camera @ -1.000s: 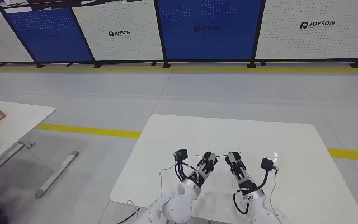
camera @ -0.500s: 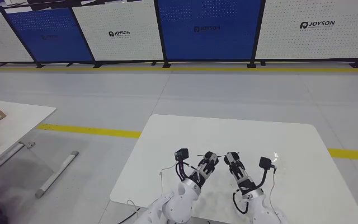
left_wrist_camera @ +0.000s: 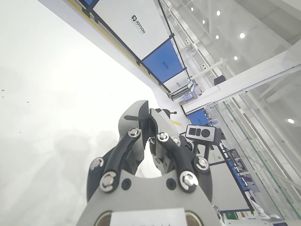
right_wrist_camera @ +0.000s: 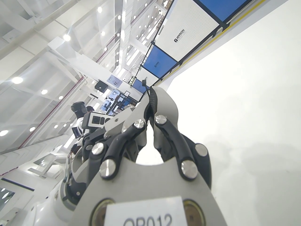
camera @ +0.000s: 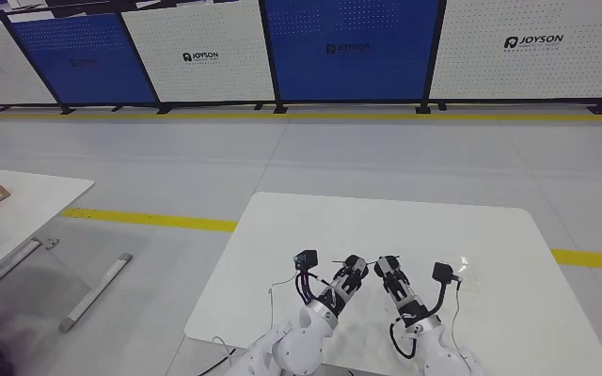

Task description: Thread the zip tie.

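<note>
A thin black zip tie [left_wrist_camera: 130, 118] is pinched between the fingertips of my left gripper [left_wrist_camera: 149, 112], which is shut on it; its pointed tail sticks out to one side. My right gripper [right_wrist_camera: 150, 95] is shut on the same tie's other end, and the small square head [right_wrist_camera: 144, 81] pokes out past its fingertips. In the top view the left gripper [camera: 353, 265] and the right gripper [camera: 384, 267] hover close together, tips facing, well above the near part of the white table [camera: 451, 230]. Beyond the left fingers, the right gripper [left_wrist_camera: 165, 114] stands a short way off.
The white table's near edge [camera: 202, 324] lies just beside the left arm. A second white table [camera: 38, 202] stands far left across the floor. Blue and white panel walls [camera: 353, 47] line the back.
The right arm has shifted slightly left toward the left gripper, narrowing the gap between the two. The left arm has hardly moved. Both stay shut on the tie.
</note>
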Motion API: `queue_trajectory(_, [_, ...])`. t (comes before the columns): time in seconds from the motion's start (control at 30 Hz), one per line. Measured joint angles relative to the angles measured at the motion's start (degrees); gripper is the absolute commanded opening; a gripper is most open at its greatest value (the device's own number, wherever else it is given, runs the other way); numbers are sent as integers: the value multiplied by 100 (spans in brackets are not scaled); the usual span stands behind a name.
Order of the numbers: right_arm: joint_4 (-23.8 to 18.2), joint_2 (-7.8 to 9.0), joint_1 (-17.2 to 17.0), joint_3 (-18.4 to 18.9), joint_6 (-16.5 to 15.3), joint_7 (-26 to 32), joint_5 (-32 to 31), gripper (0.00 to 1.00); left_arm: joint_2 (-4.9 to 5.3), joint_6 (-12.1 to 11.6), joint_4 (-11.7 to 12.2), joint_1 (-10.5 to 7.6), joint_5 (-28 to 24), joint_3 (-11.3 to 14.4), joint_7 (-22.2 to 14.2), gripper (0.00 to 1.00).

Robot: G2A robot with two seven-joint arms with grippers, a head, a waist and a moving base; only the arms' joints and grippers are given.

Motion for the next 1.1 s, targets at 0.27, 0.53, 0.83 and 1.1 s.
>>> queue_trajectory(0.27, [34,-2,7,0,51,-17,-29,0,-7,8,2,-1,16,1,-28,36])
queue_trajectory(0.53, [46,-7,14,-5,109,-67,-68,0,10,-30,-121,68,95,-78,-24,19])
queue_trajectory(0.83, [32,-8,5,-1,104,-85,-84,0,13,-46,-141,98,106,-125,-29,5])
queue_trajectory(1.1, [17,-9,4,4,108,-73,-89,0,3,-23,-131,79,134,-107,-30,0])
